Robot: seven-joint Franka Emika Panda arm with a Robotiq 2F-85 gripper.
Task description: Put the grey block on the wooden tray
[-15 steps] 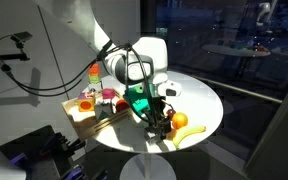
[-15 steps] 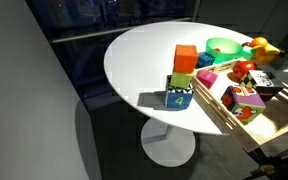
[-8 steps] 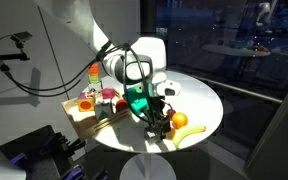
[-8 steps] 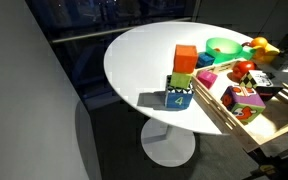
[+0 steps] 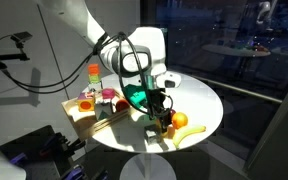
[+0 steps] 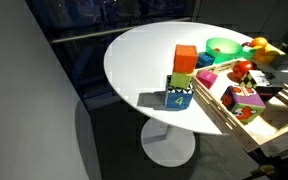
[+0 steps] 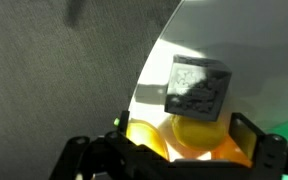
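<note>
In the wrist view the grey block [image 7: 197, 88] is a small cube on the white table [image 7: 264, 60], close to its edge. My gripper [image 7: 184, 138] is open. Its fingers stand on either side of a pale yellow round fruit [image 7: 200, 128] just short of the block, touching neither. In an exterior view the gripper [image 5: 161, 117] hangs low over the table's front, with the block visible just below it. The wooden tray shows in both exterior views [image 5: 84, 116] [image 6: 231, 112], holding coloured toys, well to the side of the gripper.
An orange fruit [image 5: 180, 120] and a banana [image 5: 190, 133] lie by the gripper. A green bowl [image 6: 222, 46] stands beside the tray. An orange block on a green one [image 6: 185, 58], a blue numbered block [image 6: 180, 97] and a pink block [image 6: 206, 78] stand nearby.
The arm's wrist has lifted a little and shifted slightly. The objects on the table have not moved.
</note>
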